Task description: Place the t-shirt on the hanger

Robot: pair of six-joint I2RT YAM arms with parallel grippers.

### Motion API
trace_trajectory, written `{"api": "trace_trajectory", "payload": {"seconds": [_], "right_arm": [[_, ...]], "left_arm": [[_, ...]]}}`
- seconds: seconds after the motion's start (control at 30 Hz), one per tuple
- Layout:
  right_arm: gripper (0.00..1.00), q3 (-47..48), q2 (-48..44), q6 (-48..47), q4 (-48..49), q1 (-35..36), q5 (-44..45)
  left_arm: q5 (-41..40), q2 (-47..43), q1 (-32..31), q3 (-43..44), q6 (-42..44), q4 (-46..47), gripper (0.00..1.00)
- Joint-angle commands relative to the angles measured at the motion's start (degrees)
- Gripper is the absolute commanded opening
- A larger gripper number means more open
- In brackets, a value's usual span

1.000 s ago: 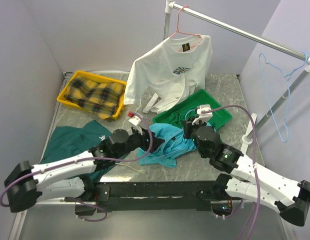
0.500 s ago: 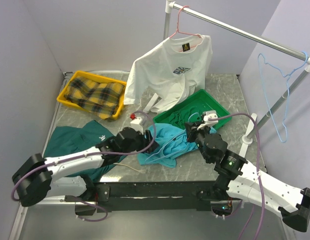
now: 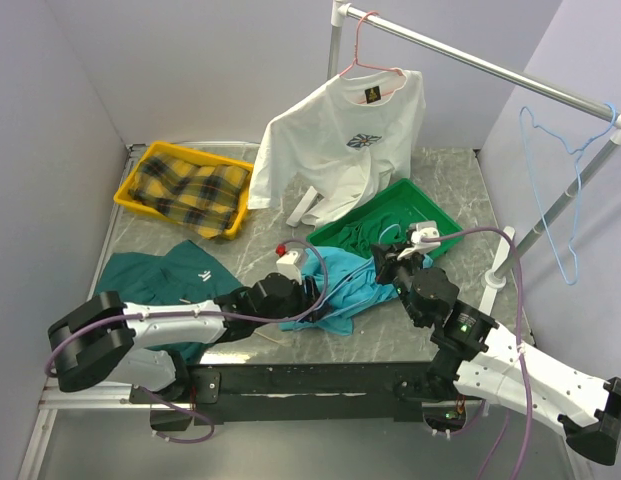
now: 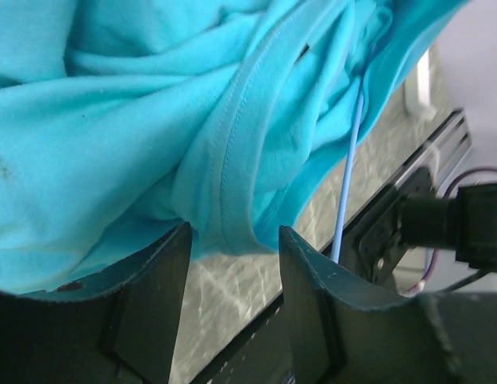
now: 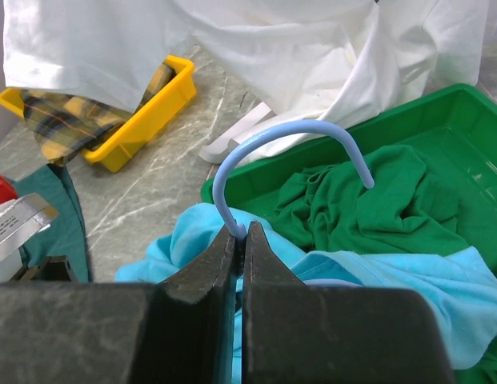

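T-shirt (image 3: 342, 285): turquoise, bunched in a heap at the middle of the tabletop's near edge, between the two arms; its far side touches the green tray (image 3: 415, 200).
Hanger (image 5: 290, 132): light-blue wire. Its hook rises out of the heap, and the left wrist view shows a thin blue wire running under the cloth.
Left gripper (image 4: 232, 244): jaws open, with a seamed fold of the t-shirt lying between the tips.
Right gripper (image 5: 238, 236): jaws closed on the hanger at the foot of its hook.
Green tray: toward the right edge, holding a dark green garment (image 5: 352, 200).
Yellow tray (image 3: 195, 150): near the far left corner, holding checked cloth.
White t-shirt (image 3: 340, 150): hanging on a pink-red hanger (image 3: 362, 60) from the rail (image 3: 470, 62) above the far edge.
Second blue hanger (image 3: 555, 200): hanging on the rail past the right edge.
Teal-green garment (image 3: 155, 280): lying near the near left corner.
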Motion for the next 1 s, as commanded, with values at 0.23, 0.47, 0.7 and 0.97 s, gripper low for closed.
{"api": "trace_trajectory", "payload": {"seconds": [0.23,0.47,0.7,0.97], "right_arm": [[0.00,0.11,0.05,0.11,2.60,0.53,4.40],[0.00,2.39,2.32,-0.59,3.21,0.97,10.20],[0.00,6.96,7.07,-2.53,5.68,1.59,16.44],[0.00,9.86,9.54,-5.34,7.00,1.59,22.16]], "left_arm": [[-2.80,4.57,-0.58,-2.15,-5.94,14.23,0.19],[-7.37,-6.85,-0.58,-4.96,-3.31,6.76,0.01],[-10.98,-21.69,0.12,-7.07,0.38,-1.59,0.01],[-12.56,-33.91,1.97,-10.41,0.65,-7.57,0.01]]}}
